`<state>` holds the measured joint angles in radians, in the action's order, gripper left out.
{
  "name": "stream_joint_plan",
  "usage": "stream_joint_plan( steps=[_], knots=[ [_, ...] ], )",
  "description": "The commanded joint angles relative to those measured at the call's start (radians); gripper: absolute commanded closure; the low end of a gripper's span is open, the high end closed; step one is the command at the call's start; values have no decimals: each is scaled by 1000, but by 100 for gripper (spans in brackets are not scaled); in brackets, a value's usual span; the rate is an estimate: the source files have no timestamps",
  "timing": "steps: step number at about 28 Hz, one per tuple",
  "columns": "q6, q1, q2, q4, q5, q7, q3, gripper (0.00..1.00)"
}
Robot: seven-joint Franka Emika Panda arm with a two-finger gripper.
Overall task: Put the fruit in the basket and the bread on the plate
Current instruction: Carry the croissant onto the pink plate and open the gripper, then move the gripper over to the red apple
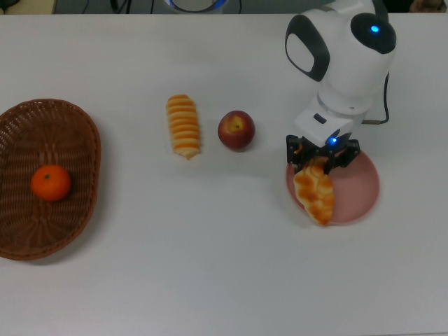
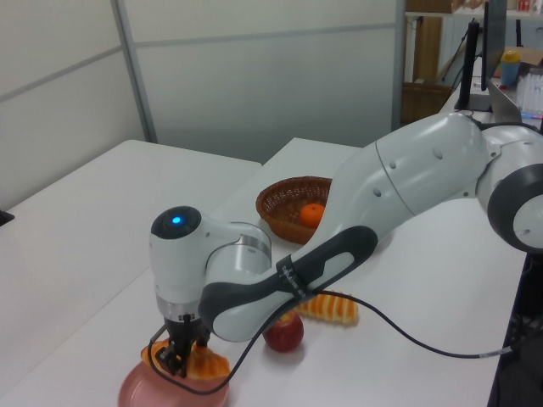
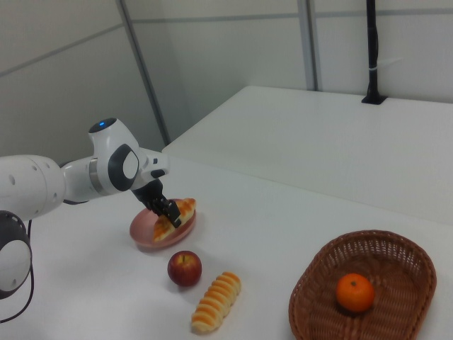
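Note:
My gripper (image 1: 319, 157) is opening at one end of the plaited bread (image 1: 315, 195), which rests on the left part of the pink plate (image 1: 357, 186). The loaf touches the plate. In the right view the gripper (image 3: 164, 208) is letting go of this bread (image 3: 175, 214) on the plate (image 3: 144, 229). The ribbed bread (image 1: 183, 126) lies on the table beside the red apple (image 1: 236, 130). The orange mandarin (image 1: 50, 182) sits inside the wicker basket (image 1: 42, 133) at the top view's left.
The white arm (image 1: 343, 56) reaches over the table's far right in the top view, with a black cable behind it. In the left view the arm (image 2: 399, 186) stretches across in front of the basket (image 2: 276, 200).

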<state>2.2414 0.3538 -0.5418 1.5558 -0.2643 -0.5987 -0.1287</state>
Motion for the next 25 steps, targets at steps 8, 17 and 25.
stream_joint_plan(
  steps=[8, 17, 25],
  knots=[
    [-131, 4, 115, 17, 33, -16, -2, 0],
    [-261, -30, 216, 75, 68, 5, 11, 0],
    [-296, -139, 367, 237, 155, 181, 11, 0]
  ],
)
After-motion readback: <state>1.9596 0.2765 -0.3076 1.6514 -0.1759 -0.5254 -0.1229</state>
